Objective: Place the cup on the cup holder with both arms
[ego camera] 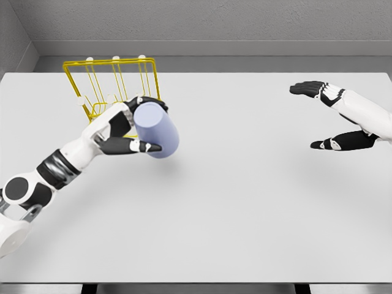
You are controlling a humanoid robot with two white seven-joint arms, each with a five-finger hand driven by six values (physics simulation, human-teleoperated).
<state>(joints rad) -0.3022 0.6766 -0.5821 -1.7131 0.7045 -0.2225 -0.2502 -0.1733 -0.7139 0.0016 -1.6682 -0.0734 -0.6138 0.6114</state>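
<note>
One cup point(158, 130), tilted, clasped in left hand point(125, 131) fingers point(142, 146); one yellow wire holder point(114, 82) just behind fingers. Right hand point(335, 116) spread wide, empty, well apart above one table point(245, 214).

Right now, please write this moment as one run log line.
left hand: shut on cup | cup: tilted, beside yellow cup holder, not on it | right hand: open, holds nothing, far right
</note>
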